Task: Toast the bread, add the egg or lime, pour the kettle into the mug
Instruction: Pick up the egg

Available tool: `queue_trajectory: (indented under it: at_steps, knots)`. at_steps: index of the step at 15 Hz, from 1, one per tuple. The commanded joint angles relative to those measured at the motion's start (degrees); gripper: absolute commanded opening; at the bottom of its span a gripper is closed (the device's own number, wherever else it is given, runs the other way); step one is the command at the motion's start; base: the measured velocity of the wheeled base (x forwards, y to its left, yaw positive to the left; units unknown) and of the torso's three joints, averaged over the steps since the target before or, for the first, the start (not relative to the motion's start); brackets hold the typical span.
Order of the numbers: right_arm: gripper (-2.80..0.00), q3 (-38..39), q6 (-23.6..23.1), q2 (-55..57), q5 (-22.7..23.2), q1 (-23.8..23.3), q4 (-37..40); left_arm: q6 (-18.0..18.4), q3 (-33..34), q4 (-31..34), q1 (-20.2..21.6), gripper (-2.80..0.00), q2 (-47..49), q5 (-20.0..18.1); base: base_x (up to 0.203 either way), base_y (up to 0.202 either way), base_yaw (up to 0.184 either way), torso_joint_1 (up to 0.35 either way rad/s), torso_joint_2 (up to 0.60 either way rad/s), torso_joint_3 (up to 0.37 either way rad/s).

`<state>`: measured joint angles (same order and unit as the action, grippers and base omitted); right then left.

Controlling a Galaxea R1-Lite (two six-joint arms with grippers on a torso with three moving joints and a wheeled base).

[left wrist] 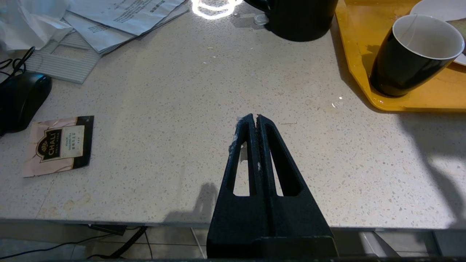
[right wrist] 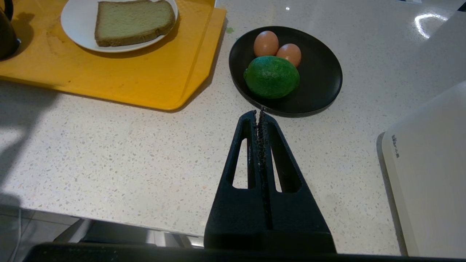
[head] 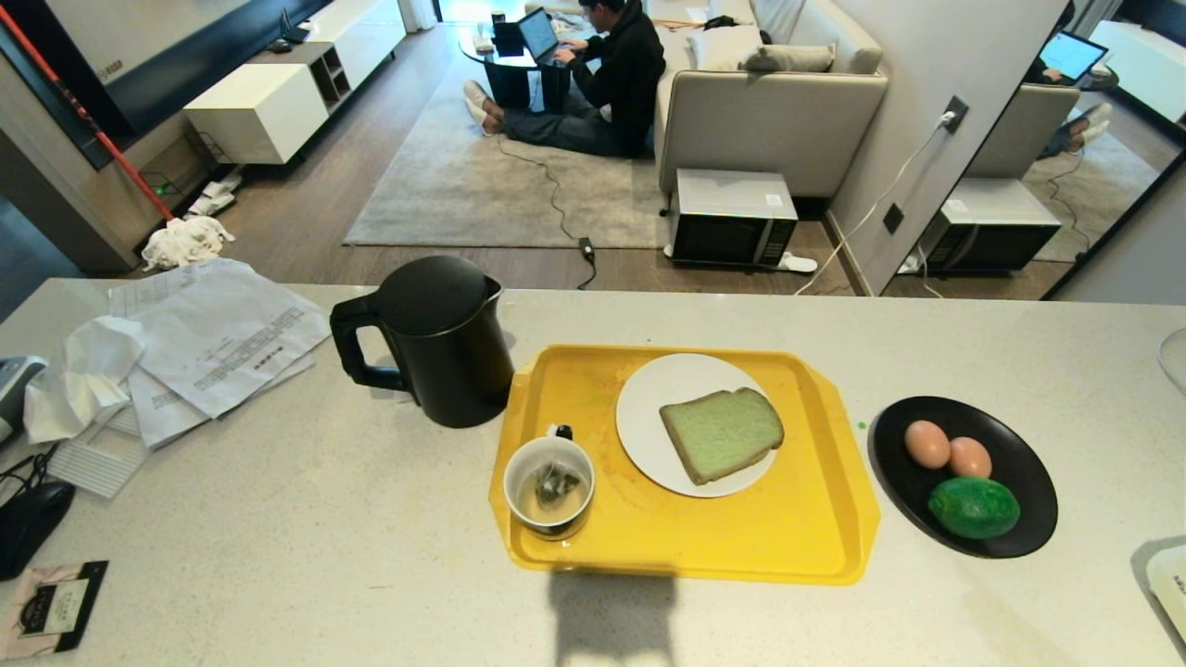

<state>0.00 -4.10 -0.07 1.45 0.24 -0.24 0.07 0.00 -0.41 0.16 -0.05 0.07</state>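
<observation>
One bread (head: 722,434) slice, two eggs (head: 927,444), one lime (head: 974,507), left claw (left wrist: 253,117) together, right claw (right wrist: 258,112) together

Wide open counter (head: 324,519) in front; kettle (head: 445,338) crowds the tray's (head: 815,547) left edge, papers (head: 222,343) clutter far left.

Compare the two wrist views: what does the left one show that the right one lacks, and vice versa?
Left wrist only: the shut left gripper, the mug, the kettle's base, papers, a tea sachet, a mouse.

Right wrist only: the shut right gripper, two eggs, the lime on the black plate, the bread.

Both: the yellow tray, white plate, speckled counter.
</observation>
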Motion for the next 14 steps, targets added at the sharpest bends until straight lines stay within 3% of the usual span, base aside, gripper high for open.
queue_trajectory:
  at_steps: [1, 14]
  knots:
    - [-2.80, 0.09, -0.03, 0.07, 0.04, 0.02, -0.02, 0.01, 0.00, -0.02, 0.02, -2.80, 0.05, 0.01, 0.000, 0.000, 0.000, 0.000, 0.00, 0.000]
    - [-2.80, 0.09, -0.03, 0.07, 0.04, 0.02, -0.02, 0.01, 0.00, -0.02, 0.02, -2.80, -0.02, 0.01, 0.000, 0.000, 0.000, 0.000, 0.00, 0.000]
